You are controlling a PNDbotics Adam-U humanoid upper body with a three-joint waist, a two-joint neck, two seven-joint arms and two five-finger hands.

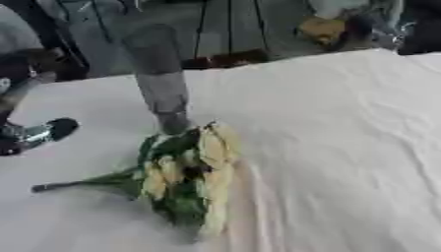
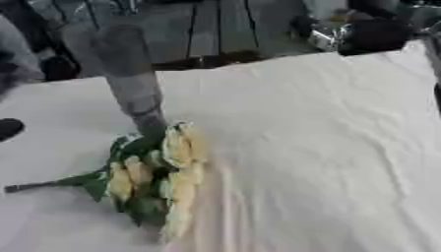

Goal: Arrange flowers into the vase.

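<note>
Flowers: pale yellow artificial rose bunch with green leaves (image 1: 185,174) lying flat on white cloth table (image 1: 344,147), stem toward 9 o'clock.
Vase: tall clear glass cylinder (image 1: 159,78), upright, touching the bunch at 12 o'clock.
Left hand: black and silver hand (image 1: 39,133) at 9 o'clock; finger state cannot be told.

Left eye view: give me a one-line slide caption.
Yellow flower bunch lies on the white-clothed table at the foot of the upright grey vase; left hand waits at the left edge.

The left hand (image 1: 34,134) is cut off at the picture's edge, its fingers too blurred to read.
</note>
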